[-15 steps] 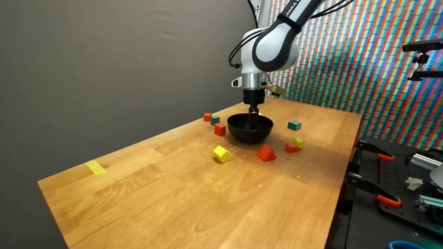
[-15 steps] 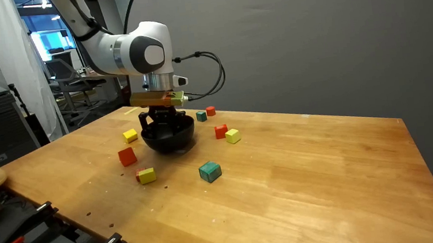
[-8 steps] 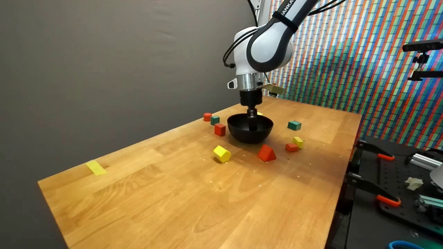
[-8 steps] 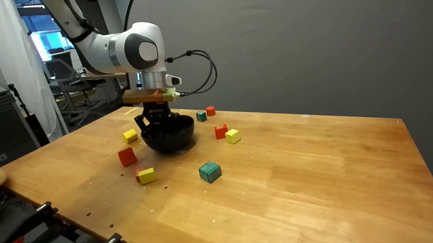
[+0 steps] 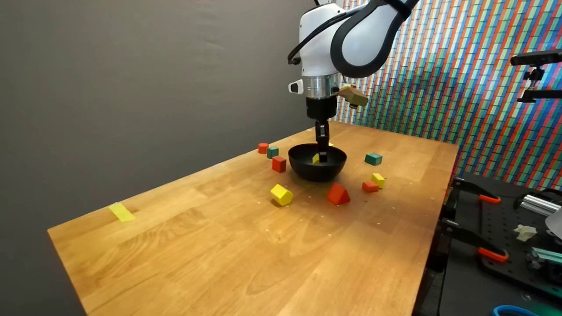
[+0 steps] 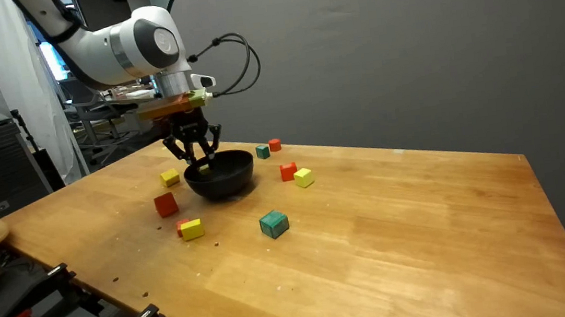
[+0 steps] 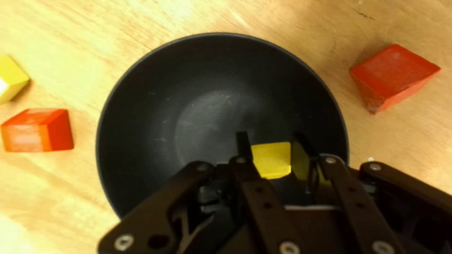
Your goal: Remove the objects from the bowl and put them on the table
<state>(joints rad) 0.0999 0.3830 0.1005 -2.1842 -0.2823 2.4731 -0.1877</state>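
I have the yellow block pinched

It sits between the fingertips of my pincer, within the mouth of the round matte-black bowl, scuffed inside. A red triangular prism rests near the bowl on the grained wooden desk.

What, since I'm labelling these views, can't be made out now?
Wrist view: part of the black bowl toward the picture's bottom, behind the gripper; anything lying there is unseen.
Wrist view: yellow block, cut off by the left edge.
In an exterior view: small red block, mostly hidden by the nearer yellow block.
In an exterior view: gripped yellow block, partly behind the gripper.
In an exterior view: yellow sliver showing beside the gripper, too small to identify.
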